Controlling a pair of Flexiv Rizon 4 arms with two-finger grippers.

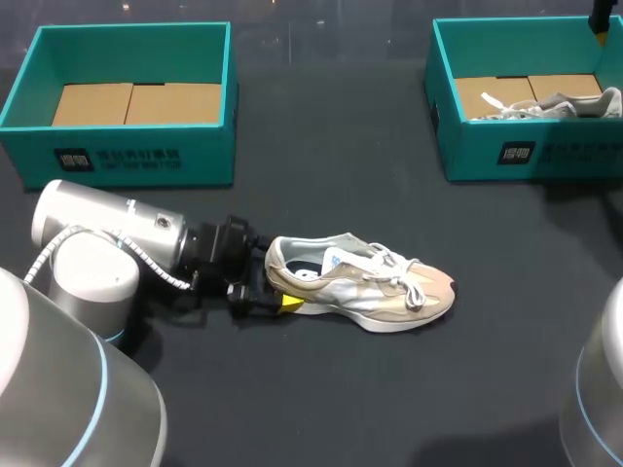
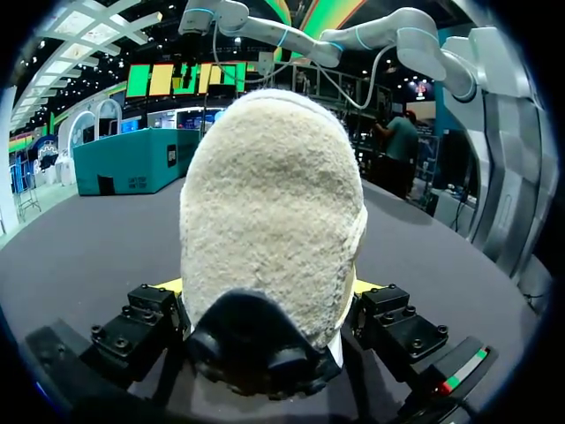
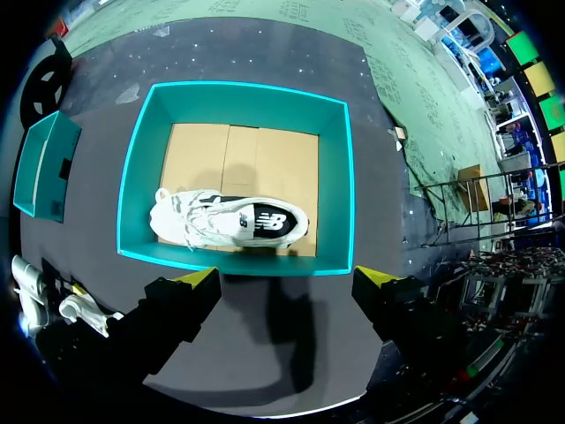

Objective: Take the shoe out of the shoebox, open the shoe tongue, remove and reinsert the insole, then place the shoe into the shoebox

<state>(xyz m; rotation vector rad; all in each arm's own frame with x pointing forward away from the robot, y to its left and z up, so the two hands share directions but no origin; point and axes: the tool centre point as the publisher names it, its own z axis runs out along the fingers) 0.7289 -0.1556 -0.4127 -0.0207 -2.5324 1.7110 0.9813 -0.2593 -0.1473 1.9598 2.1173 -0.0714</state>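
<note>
Black tabletop [image 1: 321,146], beige-white laced shoe [image 1: 375,292]

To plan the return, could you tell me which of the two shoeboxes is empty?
The left shoebox: only its cardboard floor shows. The right shoebox holds a white shoe.

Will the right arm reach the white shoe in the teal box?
Probably yes: the open right gripper hangs above the lidless teal cardboard box, and nothing covers the white laced shoe.
</note>
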